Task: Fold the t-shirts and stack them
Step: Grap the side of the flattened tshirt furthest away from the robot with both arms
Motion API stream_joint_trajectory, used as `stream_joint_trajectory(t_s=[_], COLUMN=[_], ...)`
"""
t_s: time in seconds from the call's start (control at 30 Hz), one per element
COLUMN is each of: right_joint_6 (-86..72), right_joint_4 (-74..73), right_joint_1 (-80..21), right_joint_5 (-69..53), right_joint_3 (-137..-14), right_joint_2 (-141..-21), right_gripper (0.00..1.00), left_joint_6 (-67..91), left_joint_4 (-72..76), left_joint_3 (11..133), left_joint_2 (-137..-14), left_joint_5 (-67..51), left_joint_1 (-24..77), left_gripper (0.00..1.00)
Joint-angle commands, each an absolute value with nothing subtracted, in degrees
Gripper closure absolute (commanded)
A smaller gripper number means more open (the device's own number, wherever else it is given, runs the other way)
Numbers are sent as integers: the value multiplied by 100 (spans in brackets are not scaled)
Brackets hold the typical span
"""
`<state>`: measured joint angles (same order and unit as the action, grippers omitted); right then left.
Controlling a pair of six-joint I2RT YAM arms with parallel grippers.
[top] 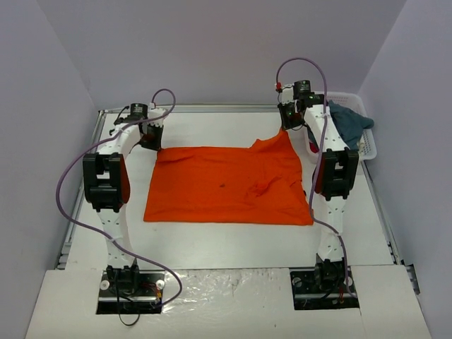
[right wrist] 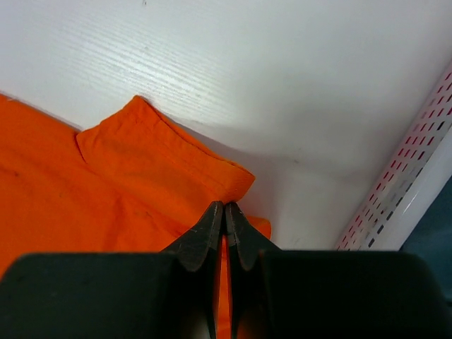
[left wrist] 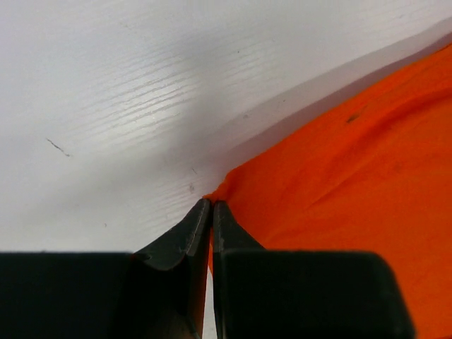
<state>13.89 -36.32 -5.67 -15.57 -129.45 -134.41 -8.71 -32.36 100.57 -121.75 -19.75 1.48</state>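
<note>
Two shirts, two arms and one basket are seen from the top camera. One orange shirt (top: pixel 229 185) is spread flat across the middle of the white table (top: pixel 212 244), with a few tiny dark specks near its centre. One teal shirt (top: pixel 351 121) is bunched in the white lattice basket (top: pixel 369 147) at the table's far right edge. The left arm (top: pixel 106 183) and right arm (top: pixel 335 173) are both stretched away from their bases. The left gripper (top: pixel 150 140) is set at the orange shirt's far left corner. The right gripper (top: pixel 290 121) is set at its far right corner, where the cloth stands up in a small peak.

From the left wrist camera, the left gripper (left wrist: pixel 211 205) is seen with its two black fingers pressed together. A sliver of orange is caught between them, so the jaws are clamped on the corner of the orange shirt (left wrist: pixel 339 183). The cloth is spread to the right of the tips, and the bare table (left wrist: pixel 141 85) lies to the left and beyond.

From the right wrist camera, the right gripper (right wrist: pixel 224 206) is likewise clenched, with a strip of the orange shirt (right wrist: pixel 85 205) pinched between its fingers. One folded sleeve (right wrist: pixel 162 159) is seen just beyond the tips. The basket (right wrist: pixel 406 194) is seen at the right edge, apart from the cloth.
</note>
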Motion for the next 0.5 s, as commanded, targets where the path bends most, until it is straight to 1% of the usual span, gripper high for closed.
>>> stream_joint_trajectory(t_s=[0.0,0.13,0.43,0.47], right_joint_6=[1512,1547,1635,1635], right_joint_4=[-3727,-3735,-3867,-3902], right_joint_1=[-589,-589,-598,-598], right_joint_5=[-1679,-1749,-1810,-1819], right_joint_3=[-12692,-12428,-11690,-11637], right_joint_2=[-12833,-12586,-11919,-11822], right_gripper=[100,100,100,100], left_joint_6=[-809,-817,-1081,-1098], left_joint_4=[-2962,-2918,-2980,-2997], left_joint_3=[9888,9738,9203,9167], left_joint_2=[-11567,-11373,-10828,-10750], left_joint_5=[-2127,-2443,-2689,-2785], left_joint_1=[70,44,26,-122], left_gripper=[98,98,98,98])
